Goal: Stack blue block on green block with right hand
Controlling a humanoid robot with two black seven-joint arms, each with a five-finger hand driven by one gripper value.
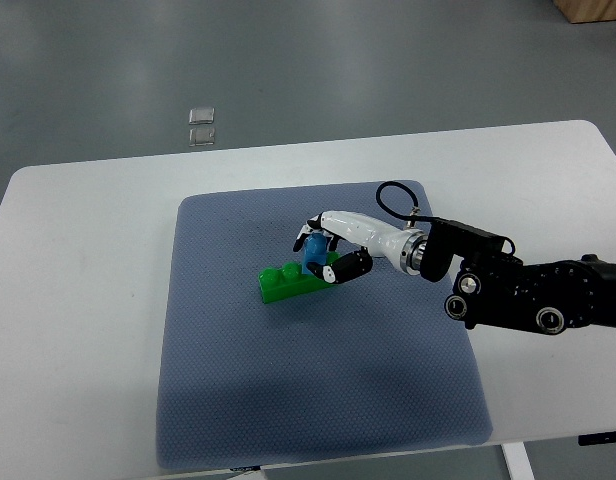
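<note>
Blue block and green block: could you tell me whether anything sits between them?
Nothing visible does. The right hand grips the blue block right at the green block, just right of its middle; whether it is fully seated is unclear.

The hand [326, 252] hides part of the blue block [313, 252]; its arm runs off the right edge.

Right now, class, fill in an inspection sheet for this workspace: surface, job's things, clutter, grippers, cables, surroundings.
Surface: white table with a blue-grey mat on it.
Job's things: blue block at the green block, just right of its middle, on the mat.
Clutter: nothing seen.
Grippers: right hand closed around the blue block; left hand not in view.
Cables: black cable looping at the right wrist.
Surroundings: grey floor with two small clear squares; wooden corner top right.
</note>
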